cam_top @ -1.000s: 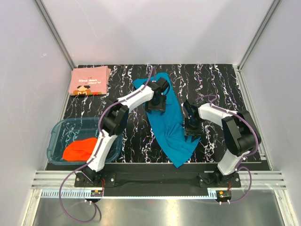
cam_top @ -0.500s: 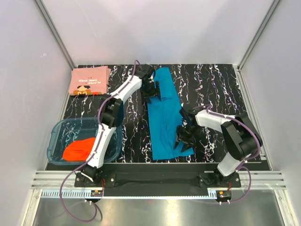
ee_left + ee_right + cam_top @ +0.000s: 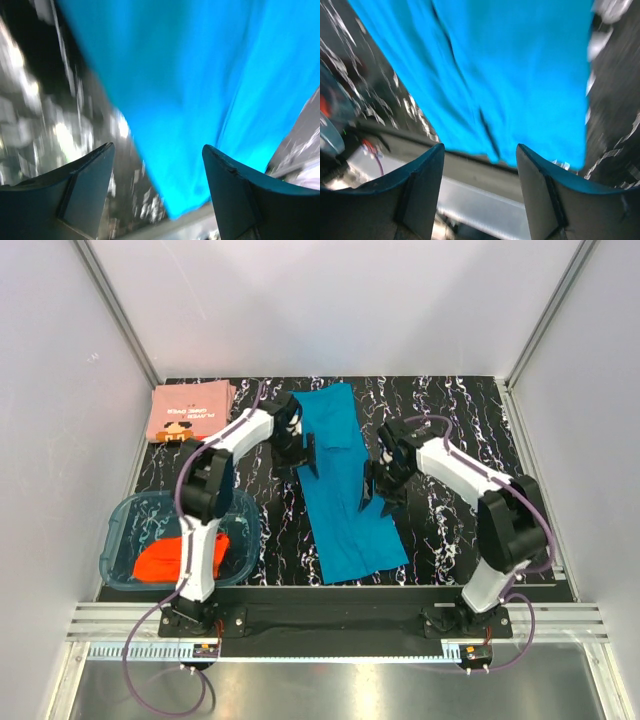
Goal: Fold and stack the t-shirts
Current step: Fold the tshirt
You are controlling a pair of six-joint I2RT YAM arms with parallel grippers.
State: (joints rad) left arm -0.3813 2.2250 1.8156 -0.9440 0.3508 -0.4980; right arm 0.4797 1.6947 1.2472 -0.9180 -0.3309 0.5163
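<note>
The salmon-pink t-shirt (image 3: 192,412) lies folded at the far-left corner of the counter (image 3: 470,410), its white lettering too small to read, the orange-red t-shirt (image 3: 163,558) sits bunched in the clear tub (image 3: 120,525), and the teal-blue t-shirt (image 3: 345,490) lies lengthwise mid-counter between the left claw (image 3: 303,450) and right claw (image 3: 377,487), both with fingers apart, gripping nothing.

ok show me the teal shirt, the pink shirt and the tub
teal shirt (image 3: 345,530), top view, lower half of the cloth
pink shirt (image 3: 192,410), top view, middle of the folded shirt
tub (image 3: 118,540), top view, left wall
</note>
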